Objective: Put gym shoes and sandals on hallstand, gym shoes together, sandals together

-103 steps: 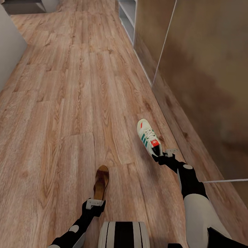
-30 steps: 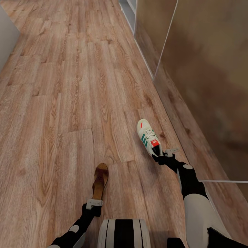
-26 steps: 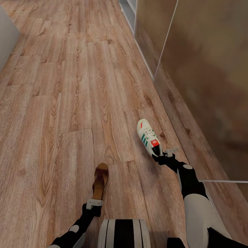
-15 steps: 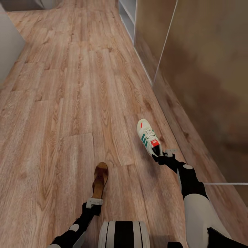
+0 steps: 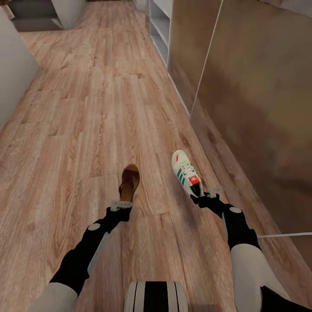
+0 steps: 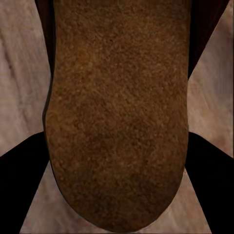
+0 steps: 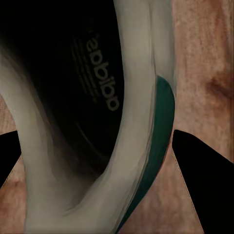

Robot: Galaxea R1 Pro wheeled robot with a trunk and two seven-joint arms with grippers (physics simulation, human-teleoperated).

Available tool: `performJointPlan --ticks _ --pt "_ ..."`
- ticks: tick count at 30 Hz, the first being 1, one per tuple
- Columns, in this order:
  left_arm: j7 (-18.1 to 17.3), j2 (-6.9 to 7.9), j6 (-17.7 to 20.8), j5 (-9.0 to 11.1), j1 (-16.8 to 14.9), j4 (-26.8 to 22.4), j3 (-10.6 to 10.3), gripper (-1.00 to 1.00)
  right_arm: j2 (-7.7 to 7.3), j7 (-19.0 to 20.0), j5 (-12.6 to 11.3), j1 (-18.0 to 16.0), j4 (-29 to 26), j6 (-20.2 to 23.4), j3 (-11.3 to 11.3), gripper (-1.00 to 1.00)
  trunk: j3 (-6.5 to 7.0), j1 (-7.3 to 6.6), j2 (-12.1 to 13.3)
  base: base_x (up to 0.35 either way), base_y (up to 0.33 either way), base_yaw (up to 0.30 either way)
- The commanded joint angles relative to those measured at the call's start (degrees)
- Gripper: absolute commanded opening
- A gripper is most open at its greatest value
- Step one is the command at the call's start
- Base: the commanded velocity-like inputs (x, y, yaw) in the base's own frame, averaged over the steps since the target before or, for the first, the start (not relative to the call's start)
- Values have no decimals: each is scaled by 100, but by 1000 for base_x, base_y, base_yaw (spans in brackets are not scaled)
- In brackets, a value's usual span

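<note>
I have the left tool low and left of centre in the head view, pinching the heel end of a brown sandal, which stretches away from it toward the middle of the frame, toe pointing up the corridor. In the left wrist view the sandal's rough brown surface runs between the two dark fingers, which press against it on either side, with floor planks visible behind.

My right tool sits right of centre, pressed onto the heel of a white gym shoe with green stripes and a red tongue patch. The shoe angles up and to the left from the tool, just beside the foot of the mirrored wardrobe doors filling the right side of the frame. In the right wrist view I see into the gym shoe's dark opening, its white collar and a green edge, with a black finger at each side.

The corridor floor of brown wood planks spreads across the centre and left. At the upper middle, the light grey hallstand shows beyond the wardrobe, well apart from both shoes. A pale grey wall stands at the upper left.
</note>
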Motion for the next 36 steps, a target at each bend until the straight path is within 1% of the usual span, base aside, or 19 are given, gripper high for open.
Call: performJointPlan --ticks 1,2,3,5,7,8,9,12,14,16,17,22,23,28,36 --pt "-6 -2 521 51 2 -528 11 -100 6 47 33 -4 -28 34 -22 -100 18 -2 0 0 0 0" --pt "-6 -3 653 51 2 -707 19 -100 5 46 33 -4 -32 37 -20 -100 41 -5 2 0 0 0" --pt "-6 -5 874 54 3 -1025 47 -100 8 45 33 -4 -38 62 -17 -100 63 -7 3 0 0 0" --pt "-6 -9 1288 60 3 -1513 146 -100 11 45 33 -4 -66 209 -20 -100 107 -13 6 0 0 0" --pt "-6 -8 1543 61 3 -1666 238 -100 12 44 33 -4 -76 275 -21 -100 151 -18 8 0 0 0" --pt "-6 -8 1679 62 3 -1718 317 -100 12 48 32 -4 -80 298 -21 -100 173 -20 10 0 0 0" --pt "-6 -8 1745 62 3 -1738 370 -100 12 50 29 -4 -79 309 -21 -100 196 -23 11 0 0 0" --pt "-6 -21 1840 67 3 -1760 439 -100 12 52 26 -4 -75 323 -21 -100 262 -31 15 0 0 0" --pt "-6 -49 1866 69 3 -1766 450 -100 12 52 25 -4 -70 327 -21 -100 306 -36 18 0 0 0" --pt "-6 -127 1882 67 3 -1765 453 -100 12 53 30 -4 -72 329 -14 -100 351 -41 20 0 0 0" --pt "-7 -191 1885 71 3 -1752 450 -100 12 53 32 -4 -68 330 -6 -100 373 -43 22 0 0 0" --pt "-6 -215 1890 75 9 -1729 447 -100 12 52 41 -4 -66 324 -5 -100 484 -56 28 0 0 0" --pt "-6 -222 1892 78 11 -1635 443 -100 12 52 41 -4 -60 322 -7 -100 506 -59 30 0 0 0" --pt "-6 -342 1893 87 12 -1541 443 -100 12 53 34 -4 -58 321 -11 -100 645 -72 36 0 0 0" --pt "-6 -368 1893 97 12 -1476 446 -100 12 53 33 -4 -57 321 -12 -100 895 -92 47 0 0 0"
